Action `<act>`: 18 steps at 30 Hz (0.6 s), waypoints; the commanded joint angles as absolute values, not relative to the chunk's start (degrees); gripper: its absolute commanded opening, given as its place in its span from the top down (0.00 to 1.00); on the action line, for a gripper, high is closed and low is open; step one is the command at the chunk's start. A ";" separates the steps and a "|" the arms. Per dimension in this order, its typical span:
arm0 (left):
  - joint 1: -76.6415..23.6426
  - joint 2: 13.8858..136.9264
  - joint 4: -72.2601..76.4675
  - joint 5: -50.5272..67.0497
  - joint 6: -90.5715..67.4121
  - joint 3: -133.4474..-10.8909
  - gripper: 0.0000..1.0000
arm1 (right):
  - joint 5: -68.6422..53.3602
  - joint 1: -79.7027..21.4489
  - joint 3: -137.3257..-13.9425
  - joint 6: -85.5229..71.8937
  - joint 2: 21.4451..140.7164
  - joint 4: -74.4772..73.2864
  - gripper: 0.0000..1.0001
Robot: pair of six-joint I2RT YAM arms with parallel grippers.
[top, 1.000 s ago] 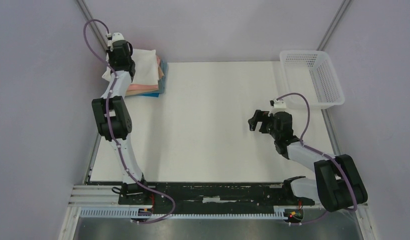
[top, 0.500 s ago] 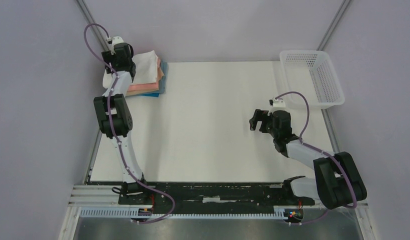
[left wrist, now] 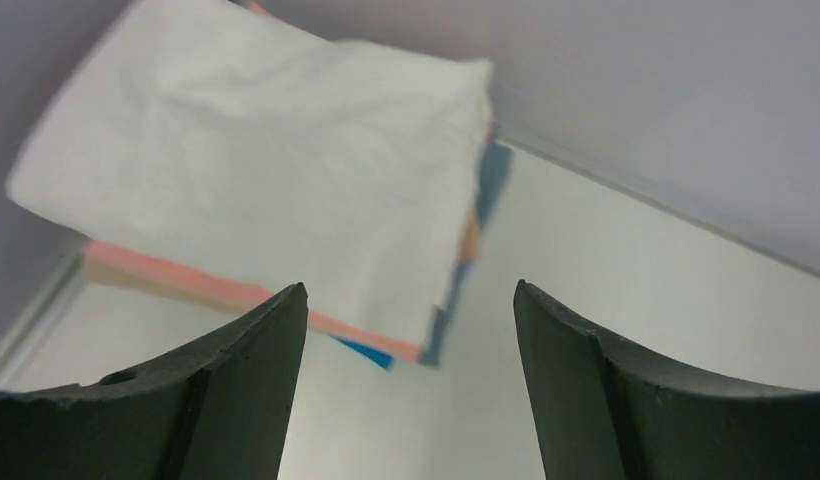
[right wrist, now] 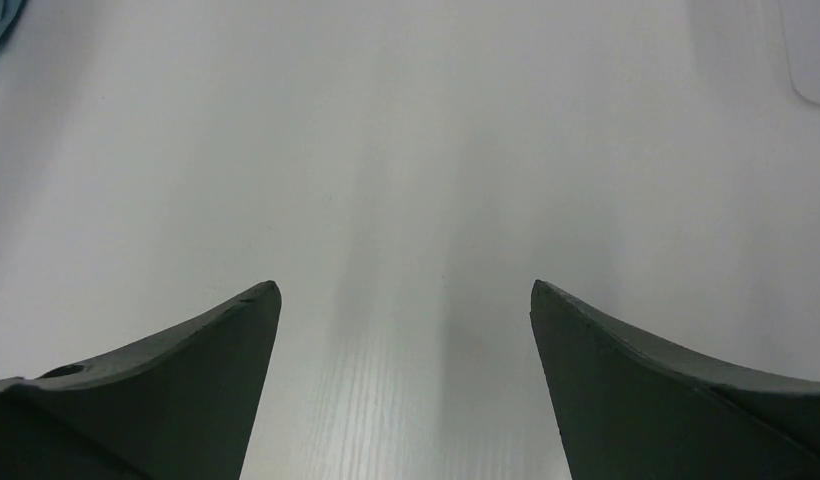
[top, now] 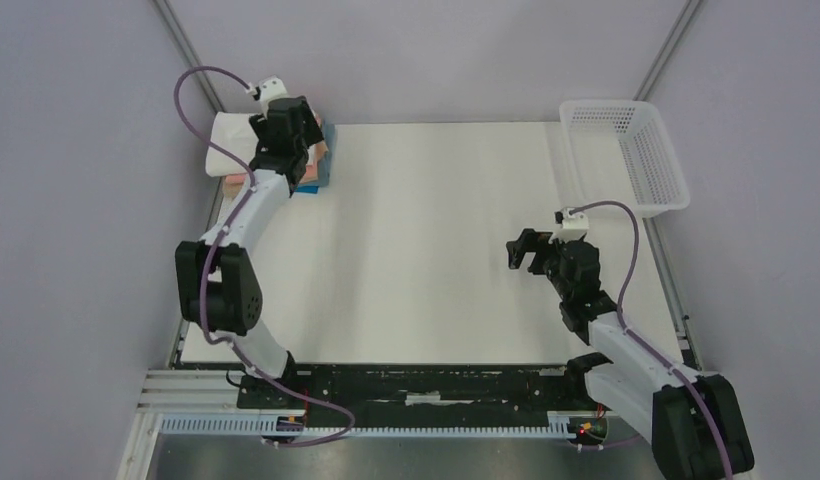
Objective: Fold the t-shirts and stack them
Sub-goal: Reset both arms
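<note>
The t-shirts (top: pixel 236 140) are stacked in the far left corner of the table (top: pixel 426 220), close against the wall. A folded white t-shirt (left wrist: pixel 276 170) is laid on top, wrinkled and slightly askew, and the edges of a salmon-pink one (left wrist: pixel 186 280), a tan one (left wrist: pixel 473 235) and a blue one (left wrist: pixel 496 170) are seen beneath it. The pile is probably kept in that corner so that the middle of the table is left for folding. No unfolded shirt is seen in any view, so the task is judged to be at or near its end.

The left gripper (left wrist: pixel 406 290) is held over the stack's near right edge, apart from the cloth, with its jaws spread wide and nothing between them. The left arm is stretched far forward, its forearm angled to the right. The right gripper (right wrist: pixel 404 285) is held over bare table, well apart from the stack and near the white mesh basket (top: pixel 626 150), pointed left, its jaws likewise wide and empty. The right arm is drawn back toward its base.
</note>
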State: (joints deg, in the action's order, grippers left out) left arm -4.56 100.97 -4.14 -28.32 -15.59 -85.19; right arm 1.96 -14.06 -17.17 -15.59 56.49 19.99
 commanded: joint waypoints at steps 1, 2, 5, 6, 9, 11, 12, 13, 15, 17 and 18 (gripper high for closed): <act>-11.29 87.43 -9.12 -13.89 -28.16 -73.07 0.19 | 4.03 -14.33 -12.14 -16.74 48.69 17.98 0.02; -12.22 84.06 -8.23 -9.72 -30.06 -69.39 0.19 | 4.04 -14.33 -11.09 -16.97 46.89 17.82 0.02; -16.87 74.01 -1.28 2.91 -31.95 -53.34 0.19 | 4.89 -14.36 -7.58 -19.74 41.60 17.65 0.02; -18.78 71.02 -0.30 3.86 -32.14 -48.21 0.18 | 4.92 -14.27 -6.39 -20.15 39.87 17.96 0.02; -23.38 62.46 0.42 3.34 -31.85 -37.31 0.18 | 6.38 -14.31 -3.32 -21.25 34.87 18.16 0.02; -23.73 58.10 -2.30 2.07 -32.67 -32.24 0.18 | 6.59 -14.33 -2.03 -20.37 32.91 17.77 0.02; -23.75 55.84 -3.13 0.59 -32.55 -30.66 0.18 | 6.84 -14.33 -1.49 -20.12 32.16 17.43 0.02; -23.75 53.83 -4.09 -1.71 -32.42 -29.29 0.18 | 6.98 -14.30 -0.99 -19.89 31.46 17.47 0.02; -23.75 50.32 -6.83 -4.57 -31.50 -28.17 0.18 | 6.95 -14.29 -0.37 -19.64 30.11 17.14 0.02; -23.75 47.13 -8.88 -6.33 -31.18 -27.49 0.18 | 6.19 -14.32 -0.27 -19.20 28.69 16.62 0.02; -23.76 45.42 -9.21 -6.83 -31.26 -27.11 0.18 | 5.78 -14.32 0.53 -18.87 27.83 16.82 0.02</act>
State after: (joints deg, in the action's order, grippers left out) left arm -24.05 51.62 -8.19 -2.52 -29.78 -27.31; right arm 5.45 -14.06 -0.58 -19.68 30.28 15.92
